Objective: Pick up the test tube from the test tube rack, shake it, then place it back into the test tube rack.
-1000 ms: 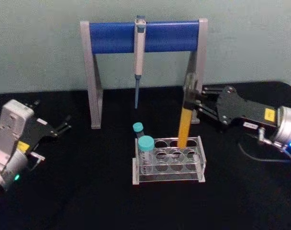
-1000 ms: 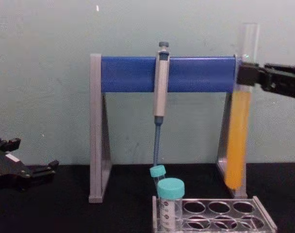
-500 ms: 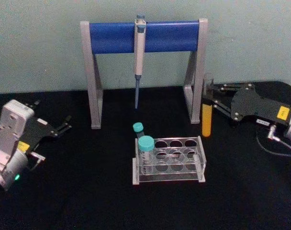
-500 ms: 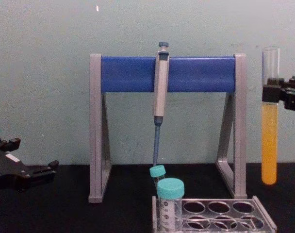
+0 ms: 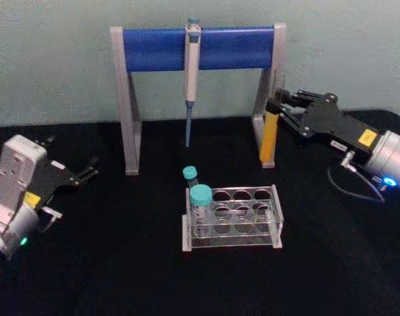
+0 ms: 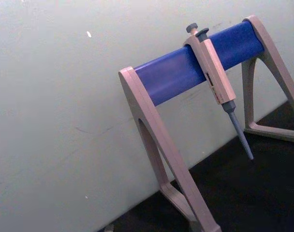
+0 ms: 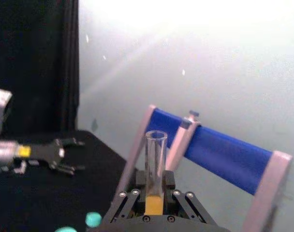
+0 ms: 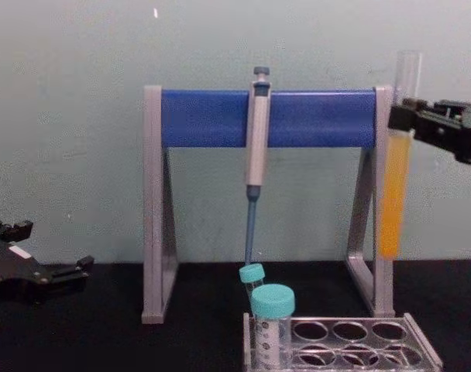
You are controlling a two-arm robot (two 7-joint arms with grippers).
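The test tube [image 5: 268, 139], clear glass with orange-yellow liquid, hangs in the air in front of the pipette stand's right leg, well above and behind the test tube rack [image 5: 277, 199]. My right gripper [image 5: 276, 109] is shut on the tube's upper part. From the chest the test tube [image 8: 393, 198] leans slightly, its open top to the right, held by the right gripper [image 8: 403, 122] behind the rack [image 8: 418, 342]. The right wrist view sees the test tube [image 7: 155, 159] from the side. My left gripper [image 5: 89, 170] rests open at the far left of the table.
A grey-and-blue pipette stand [image 5: 200, 49] with a hanging grey pipette [image 5: 191, 72] stands at the back, close behind the held tube. Two teal-capped tubes [image 5: 200, 197] sit in the rack's left holes. The table is black, with a pale wall behind it.
The right gripper swung the tube from over the rack's back right hole out to the right, then back left and up to the stand's right leg. The left arm has not moved.
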